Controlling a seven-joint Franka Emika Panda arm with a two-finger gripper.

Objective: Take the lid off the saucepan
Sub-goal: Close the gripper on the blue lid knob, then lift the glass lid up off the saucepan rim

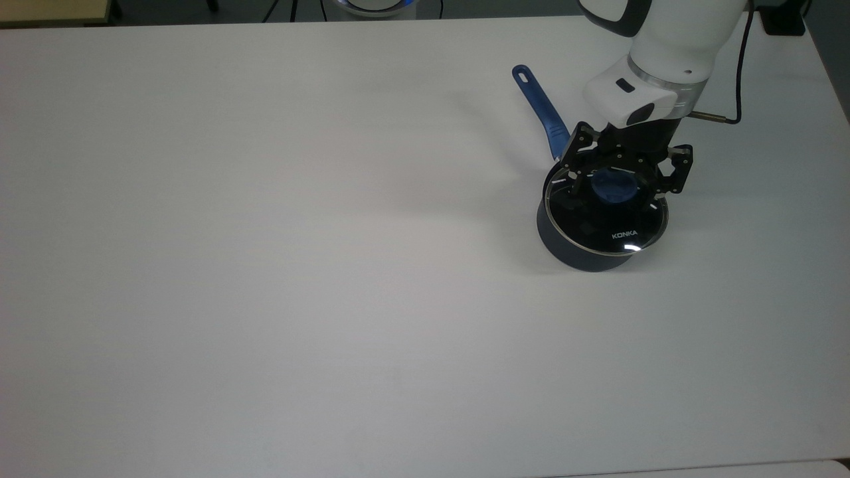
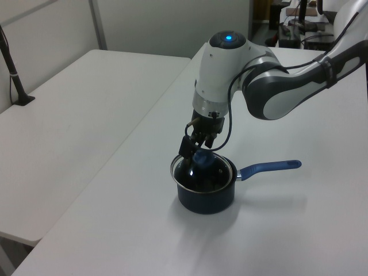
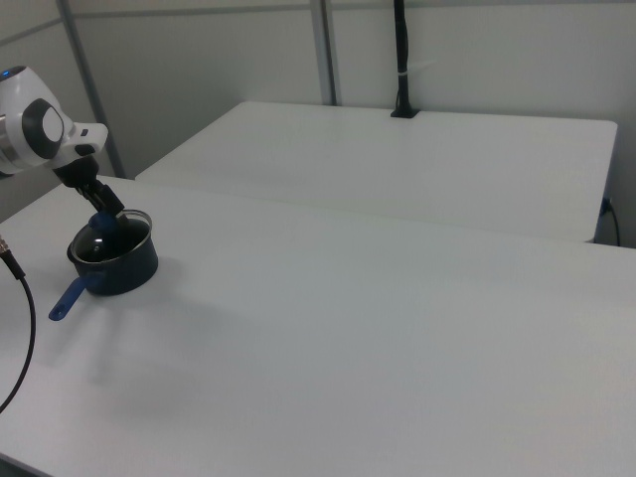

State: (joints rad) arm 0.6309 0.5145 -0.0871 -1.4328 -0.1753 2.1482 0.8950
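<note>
The dark navy saucepan (image 1: pixel 579 255) stands near the top view's right side, its long blue handle (image 1: pixel 541 109) pointing up and left. The clear glass lid (image 1: pixel 607 231) with white KONKA lettering lies on its rim. My gripper (image 1: pixel 621 184) hangs straight over the lid, open, one finger on each side of the blue knob (image 1: pixel 614 189). In the left view the gripper (image 2: pixel 195 154) is low over the lid (image 2: pixel 211 174) on the saucepan (image 2: pixel 206 201). The right view has the saucepan (image 3: pixel 124 270) at its far left under the gripper (image 3: pixel 104 224).
The white table (image 1: pixel 265 265) stretches wide to the top view's left of the pan. A black cable (image 1: pixel 738 79) loops from my wrist. A second white table (image 2: pixel 75 103) with a black post (image 2: pixel 14 75) adjoins on the left view's left.
</note>
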